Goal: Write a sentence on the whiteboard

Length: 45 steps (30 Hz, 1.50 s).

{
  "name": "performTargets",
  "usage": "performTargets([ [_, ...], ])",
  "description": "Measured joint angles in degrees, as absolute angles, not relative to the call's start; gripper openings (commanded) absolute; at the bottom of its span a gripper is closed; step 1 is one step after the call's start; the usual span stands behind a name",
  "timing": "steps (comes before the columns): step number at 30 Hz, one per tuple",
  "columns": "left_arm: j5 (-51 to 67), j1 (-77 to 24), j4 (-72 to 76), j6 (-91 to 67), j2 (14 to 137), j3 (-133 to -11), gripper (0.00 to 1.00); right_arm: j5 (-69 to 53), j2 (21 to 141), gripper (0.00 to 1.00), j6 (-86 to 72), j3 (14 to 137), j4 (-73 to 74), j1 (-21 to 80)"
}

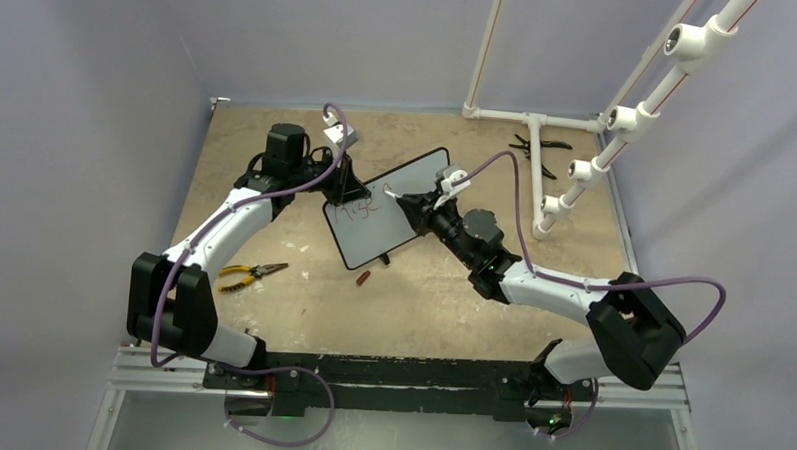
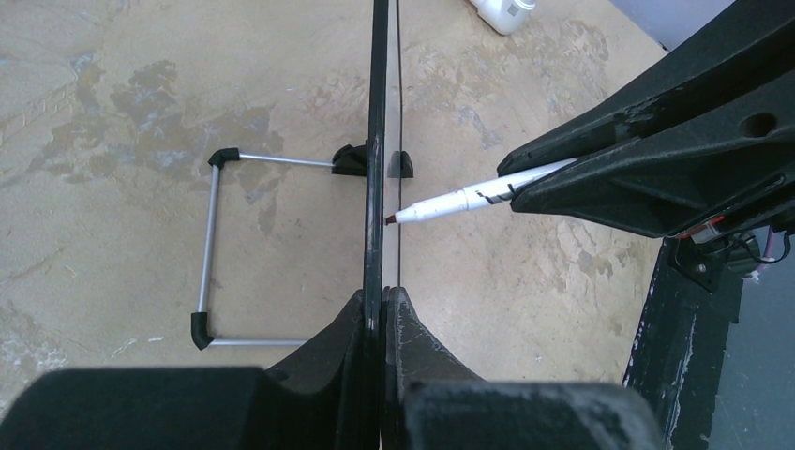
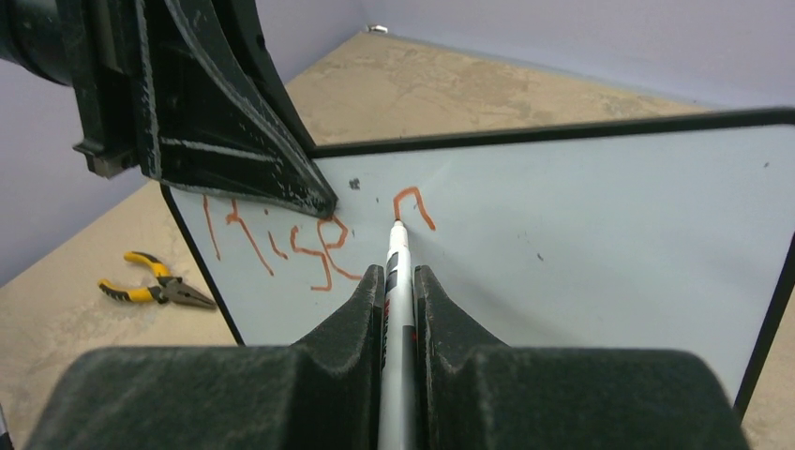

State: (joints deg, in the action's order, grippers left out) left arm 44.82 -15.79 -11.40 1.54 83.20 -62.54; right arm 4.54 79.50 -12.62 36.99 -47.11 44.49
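Observation:
The whiteboard (image 1: 382, 229) stands tilted at mid-table, white with a thin black frame. My left gripper (image 1: 348, 188) is shut on its upper left edge; in the left wrist view the board (image 2: 377, 141) runs edge-on between the jaws of that gripper (image 2: 382, 295). My right gripper (image 3: 398, 274) is shut on a white marker (image 3: 395, 267), tip touching the board (image 3: 581, 244). The sentence (image 3: 300, 246) is a few red handwritten letters, with a fresh red arch (image 3: 411, 199) at the tip. The left fingers (image 3: 281, 178) hide part of the writing.
Yellow-handled pliers (image 1: 250, 274) and a small red cap (image 1: 364, 278) lie on the tan tabletop near the board. A white pipe frame (image 1: 537, 160) and black pliers (image 1: 537, 147) sit at the back right. The board's wire stand (image 2: 211, 244) props it from behind.

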Motion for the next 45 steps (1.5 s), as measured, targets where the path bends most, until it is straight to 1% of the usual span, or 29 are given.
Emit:
performTargets([
  [11, 44.7, -15.8, -11.4, 1.5, 83.2, -62.5, 0.0, 4.6, 79.7, 0.0, -14.6, 34.2, -44.9, 44.5],
  [21, 44.8, -15.8, -11.4, 1.3, 83.2, -62.5, 0.0, 1.9, 79.9, 0.0, -14.7, 33.2, -44.0, 44.6],
  [29, 44.8, -15.8, -11.4, 1.3, 83.2, -62.5, 0.0, 0.8, 76.8, 0.0, -14.7, 33.1, -44.9, 44.6],
  [45, 44.8, -15.8, -11.4, 1.3, 83.1, -62.5, 0.0, 0.8, 79.5, 0.0, -14.7, 33.8, -46.5, 44.5],
])
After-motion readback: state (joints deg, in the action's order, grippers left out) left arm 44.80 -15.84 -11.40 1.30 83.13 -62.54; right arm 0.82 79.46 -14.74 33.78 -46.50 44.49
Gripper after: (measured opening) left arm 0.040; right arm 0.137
